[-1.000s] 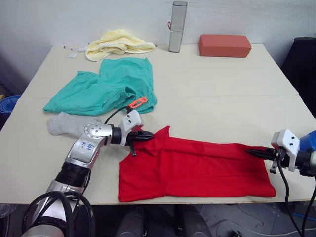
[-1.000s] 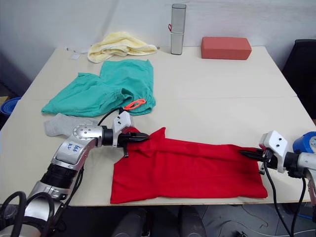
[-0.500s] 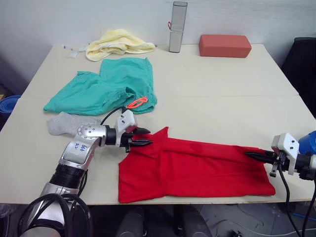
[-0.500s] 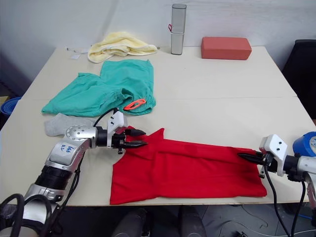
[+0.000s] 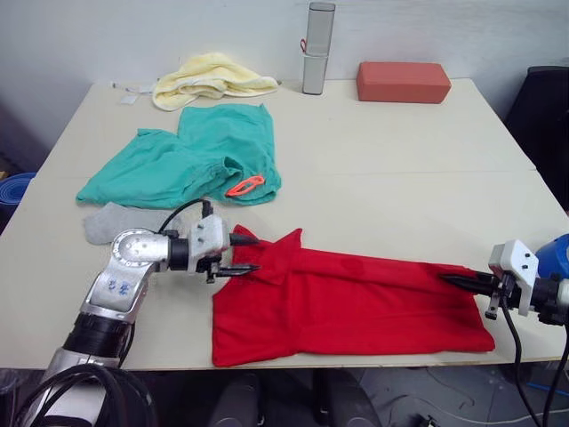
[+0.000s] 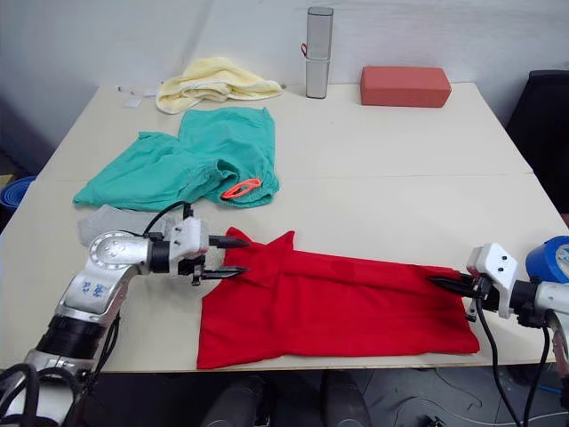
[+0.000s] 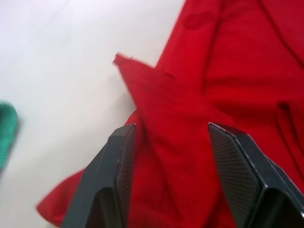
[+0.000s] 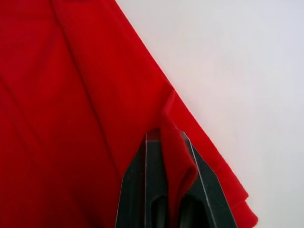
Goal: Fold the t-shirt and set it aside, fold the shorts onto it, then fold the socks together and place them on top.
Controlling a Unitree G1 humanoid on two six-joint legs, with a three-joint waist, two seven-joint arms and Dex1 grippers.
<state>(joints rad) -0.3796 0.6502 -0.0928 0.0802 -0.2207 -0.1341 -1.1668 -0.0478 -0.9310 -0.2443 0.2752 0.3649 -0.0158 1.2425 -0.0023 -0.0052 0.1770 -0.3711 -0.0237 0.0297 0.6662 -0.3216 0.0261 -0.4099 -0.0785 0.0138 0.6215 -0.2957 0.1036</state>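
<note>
Change: left tool [image 5: 247, 253] has let go of the t-shirt [image 5: 356, 302]; a second ago it was pinched on the raised sleeve corner, and now it sits drawn back toward the robot's left with its fingers partly open.
Left tool now: open and empty, level with the sleeve peak, the lower finger at the cloth edge.
Right tool [image 5: 460, 282]: clamped on a fold of the t-shirt's right edge, much where it was.
T-shirt: lying lengthwise along the near edge of the table [image 5: 391, 169], flattened into a long band, one sleeve corner poking up at the left end.
Meaning for the task: the first fold looks laid down; the release suggests a regrasp for the next fold, so the shirt is not yet finished or set aside.
Shorts [image 5: 187, 160]: spread out further back on the left, orange drawstring [image 5: 244, 185] showing, untouched.
Socks [image 5: 120, 221]: grey, just beside the shorts, behind the left arm.
Wrist views add: the left wrist shows red cloth below and between its open fingers with the sleeve point lying beyond; the right wrist shows red cloth bunched between shut fingers.
Head views add: the whole layout, with a yellow towel [image 5: 209, 78] at the back.
</note>
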